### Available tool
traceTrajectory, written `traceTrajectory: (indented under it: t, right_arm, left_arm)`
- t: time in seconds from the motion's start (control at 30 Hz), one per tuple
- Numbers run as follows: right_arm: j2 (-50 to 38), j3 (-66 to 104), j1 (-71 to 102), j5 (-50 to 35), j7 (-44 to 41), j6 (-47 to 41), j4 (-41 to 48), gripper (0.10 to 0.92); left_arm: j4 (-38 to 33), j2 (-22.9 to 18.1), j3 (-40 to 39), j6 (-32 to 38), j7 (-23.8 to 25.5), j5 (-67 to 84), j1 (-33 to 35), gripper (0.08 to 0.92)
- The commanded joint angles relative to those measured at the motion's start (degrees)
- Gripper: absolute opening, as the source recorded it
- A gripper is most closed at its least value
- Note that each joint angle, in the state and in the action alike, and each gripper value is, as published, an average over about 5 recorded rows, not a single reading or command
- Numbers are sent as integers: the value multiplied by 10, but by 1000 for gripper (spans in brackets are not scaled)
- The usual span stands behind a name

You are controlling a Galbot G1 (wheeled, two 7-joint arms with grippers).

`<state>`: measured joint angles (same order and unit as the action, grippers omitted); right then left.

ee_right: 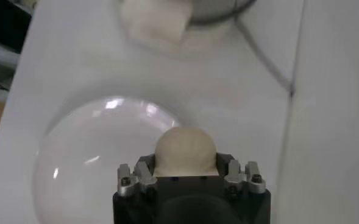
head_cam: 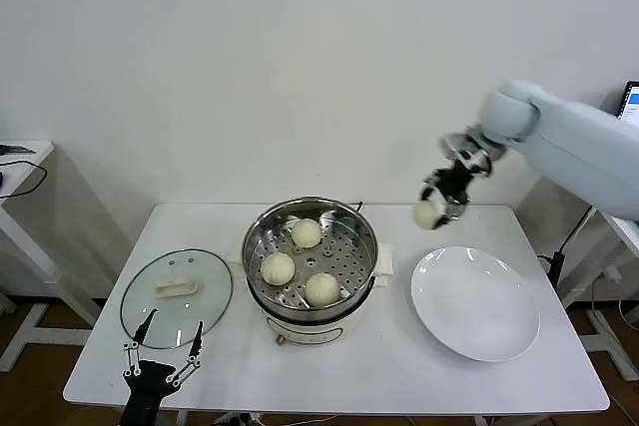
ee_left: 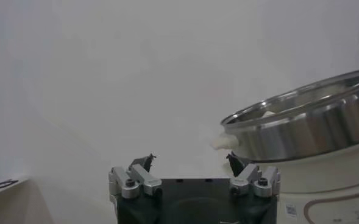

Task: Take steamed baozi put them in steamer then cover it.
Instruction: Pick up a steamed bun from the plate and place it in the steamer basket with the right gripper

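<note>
Cream-white baozi (head_cam: pixel 427 213) being clamped by right claw (head_cam: pixel 436 209) at frame right above plate (head_cam: pixel 475 303), three sitting in steamer (head_cam: pixel 311 258), left claw (head_cam: pixel 166 337) gaping lower left beside cover (head_cam: pixel 177 298), no legible writing.

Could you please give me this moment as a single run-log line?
right pincer: shut on fourth baozi, raised above plate | steamer: three baozi inside | cover: on table | left pincer: open, near cover
</note>
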<state>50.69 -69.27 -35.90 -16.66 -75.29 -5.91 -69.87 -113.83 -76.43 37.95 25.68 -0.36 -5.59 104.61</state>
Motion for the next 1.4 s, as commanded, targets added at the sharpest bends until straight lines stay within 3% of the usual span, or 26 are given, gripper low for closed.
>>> traceTrajectory:
  t: [0.03, 0.7, 1.4]
  right_arm:
    - [139, -116, -100, -83, 19, -39, -48, 653]
    - [203, -157, -8, -66, 114, -70, -16, 653]
    - [225, -157, 37, -23, 127, -73, 26, 682]
  left_arm:
    - [1, 0, 1, 2, 0, 0, 0, 823]
    - [6, -1, 4, 1, -2, 2, -5, 823]
    - [-1, -4, 14, 2, -5, 6, -3, 823]
